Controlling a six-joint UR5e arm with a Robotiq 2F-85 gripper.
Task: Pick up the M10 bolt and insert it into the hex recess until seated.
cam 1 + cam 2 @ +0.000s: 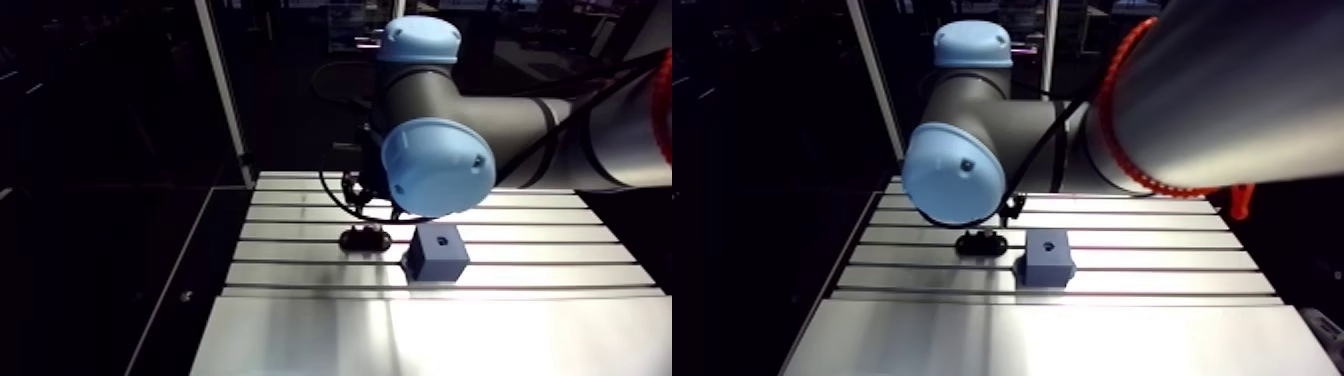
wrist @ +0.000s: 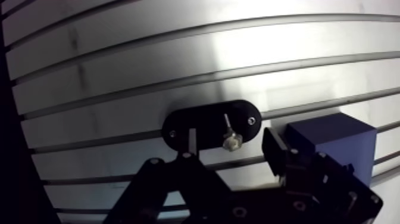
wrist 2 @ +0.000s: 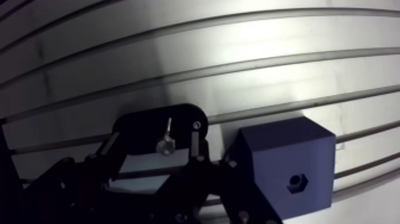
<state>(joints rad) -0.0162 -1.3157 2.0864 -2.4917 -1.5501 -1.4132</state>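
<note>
Arm view: slotted surface [image 1: 300, 330]. The black holder [image 1: 365, 239] lies just beside the blue block [image 1: 437, 251], whose top face carries the hex recess [image 1: 441, 240]. The pincer is mostly hidden behind the arm's joint, over the holder.

Wrist view: the pincer [image 2: 233, 149] is open and holds nothing. Its fingers stand either side of the M10 bolt [image 2: 228, 132], which rests on the holder. The bolt's head is nearer the wrist and its shank points down into the holder. No contact is evident. The block sits beside one finger.
</note>
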